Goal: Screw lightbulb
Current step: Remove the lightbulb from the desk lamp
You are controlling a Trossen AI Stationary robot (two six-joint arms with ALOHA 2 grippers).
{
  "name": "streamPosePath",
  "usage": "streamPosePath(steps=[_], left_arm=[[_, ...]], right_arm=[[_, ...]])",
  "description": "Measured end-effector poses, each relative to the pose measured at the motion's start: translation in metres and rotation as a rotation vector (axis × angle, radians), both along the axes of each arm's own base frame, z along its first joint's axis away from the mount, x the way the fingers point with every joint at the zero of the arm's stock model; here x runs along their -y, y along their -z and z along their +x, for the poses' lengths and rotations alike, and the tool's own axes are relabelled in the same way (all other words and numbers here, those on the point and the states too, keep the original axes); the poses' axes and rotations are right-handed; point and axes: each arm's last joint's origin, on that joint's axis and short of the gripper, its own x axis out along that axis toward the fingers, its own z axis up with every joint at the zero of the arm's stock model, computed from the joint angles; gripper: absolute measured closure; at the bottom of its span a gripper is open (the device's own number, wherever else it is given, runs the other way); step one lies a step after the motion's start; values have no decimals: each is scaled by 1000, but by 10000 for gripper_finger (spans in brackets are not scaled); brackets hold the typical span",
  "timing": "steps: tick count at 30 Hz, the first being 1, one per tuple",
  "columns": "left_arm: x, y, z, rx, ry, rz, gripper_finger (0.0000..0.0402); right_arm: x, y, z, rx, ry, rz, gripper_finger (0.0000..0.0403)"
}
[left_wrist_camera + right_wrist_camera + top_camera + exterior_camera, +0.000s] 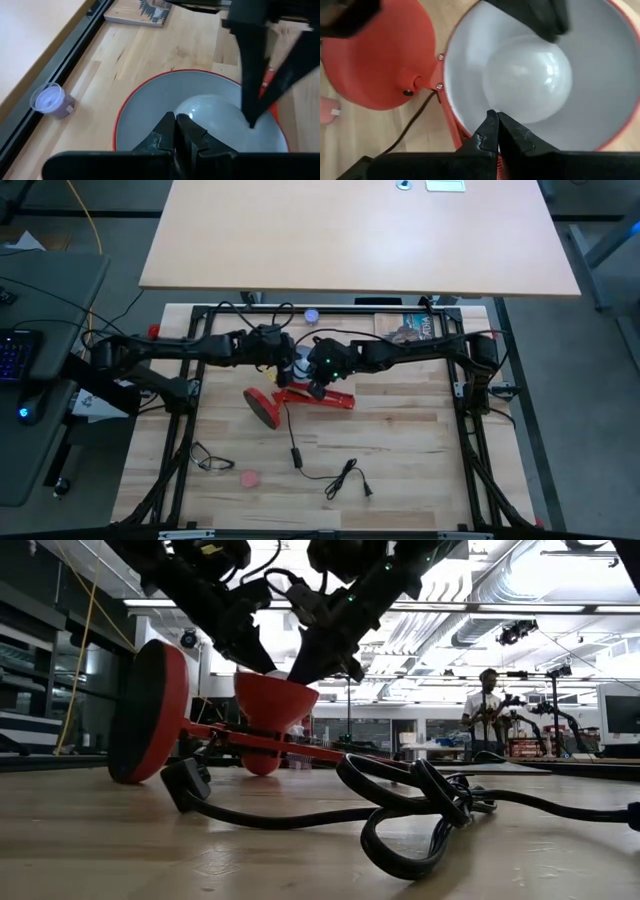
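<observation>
While I am reaching both arms into one lamp shade [150, 100] | one lightbulb [527, 85] is sitting inside | left gripper [176, 122] and right gripper [494, 120] are showing pinched-together fingers | left wrist view and high view are showing one lavender cup [51, 100].

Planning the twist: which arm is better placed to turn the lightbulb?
Right, probably: the right gripper sits over the lightbulb inside the lamp shade, while the left gripper is off to the bulb's side.

- Book [413, 329] at the table's [400, 430] far edge: its cover carries print, possibly a title, too small to read.
- Nothing else bears legible text.
</observation>
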Motion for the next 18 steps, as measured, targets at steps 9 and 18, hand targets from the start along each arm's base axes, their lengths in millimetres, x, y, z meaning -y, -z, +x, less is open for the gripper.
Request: streamPosePath(steps=[9,18], left_arm=[[8,-15,-18,0,-17,-63,401],[29,-30,-24,91,-24,-134,401]], right_arm=[[25,-1,-3,4,61,-39,403],[66,-13,-7,121,158,-54,403]])
